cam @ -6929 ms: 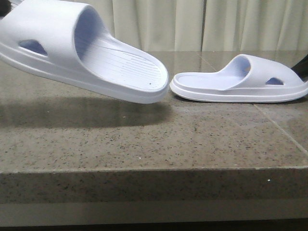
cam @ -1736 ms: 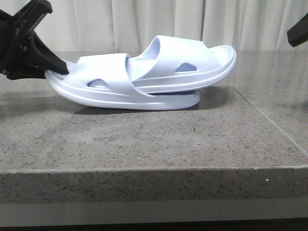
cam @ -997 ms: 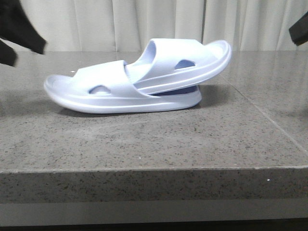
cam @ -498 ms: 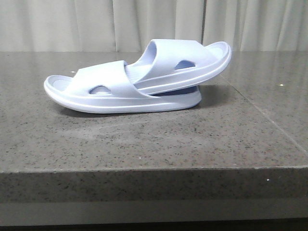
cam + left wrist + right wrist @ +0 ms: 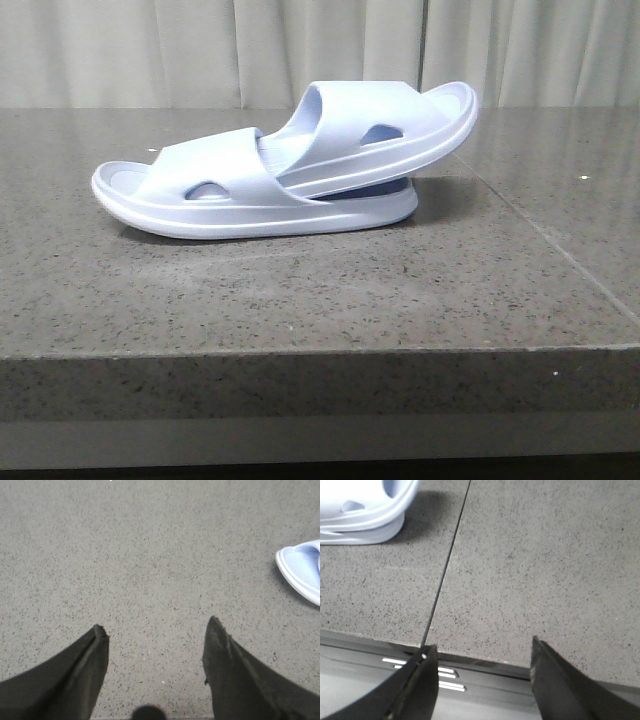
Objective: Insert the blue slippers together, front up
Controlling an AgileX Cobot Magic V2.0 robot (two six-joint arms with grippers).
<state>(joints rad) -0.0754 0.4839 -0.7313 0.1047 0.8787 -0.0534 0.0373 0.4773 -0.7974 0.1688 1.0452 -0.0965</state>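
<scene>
Speckled grey stone surface (image 5: 300,300) with a thin seam line on its right part, lower blue slipper (image 5: 240,205) lying flat on it, upper blue slipper (image 5: 385,135) tucked under its strap, tilted upward to the right

The nested blue slippers (image 5: 290,175) form the sole obstacle on the stone table (image 5: 300,300), lying at centre; the upper one tilts up toward 2 o'clock. Bare table surface lies at 9, 3 and 6 o'clock of the pair. Curtains (image 5: 330,50) close the 12 o'clock side.
</scene>
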